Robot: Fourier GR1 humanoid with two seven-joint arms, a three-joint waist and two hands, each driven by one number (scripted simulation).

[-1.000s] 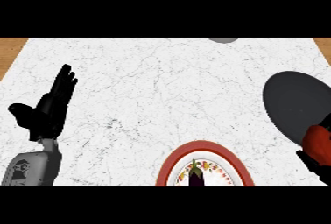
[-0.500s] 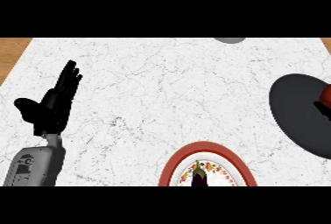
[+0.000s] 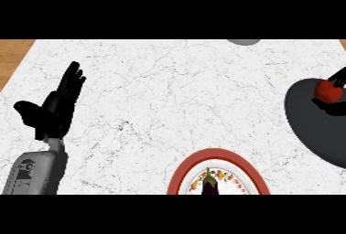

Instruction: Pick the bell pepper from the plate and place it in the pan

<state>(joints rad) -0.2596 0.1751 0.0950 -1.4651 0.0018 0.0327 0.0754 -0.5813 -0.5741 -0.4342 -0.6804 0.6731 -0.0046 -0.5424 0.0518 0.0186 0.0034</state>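
Red and round, the bell pepper (image 3: 329, 92) sits at the far right of the frame, over the upper part of the dark pan (image 3: 317, 125), with the right hand's black thumb just below it. Black fingers of the right hand (image 3: 338, 77) show at the right edge, above and against the pepper; too little of that hand is in frame for me to tell whether it grips the pepper or has let go. Nor can I tell whether the pepper rests on the pan or hangs just above it. I'd judge the task near its end, with only the release and the arm's withdrawal left, if the pepper is not already down.

The red-rimmed plate (image 3: 182, 173) at the bottom centre has no pepper on it; a dark shape lies in its patterned middle.

On the left of the frame the left hand (image 3: 54, 109) stands with fingers straight and pointing up, thumb out to the side, holding nothing, held above the white marble counter (image 3: 175, 91) well away from pan and plate, likely kept clear of the work
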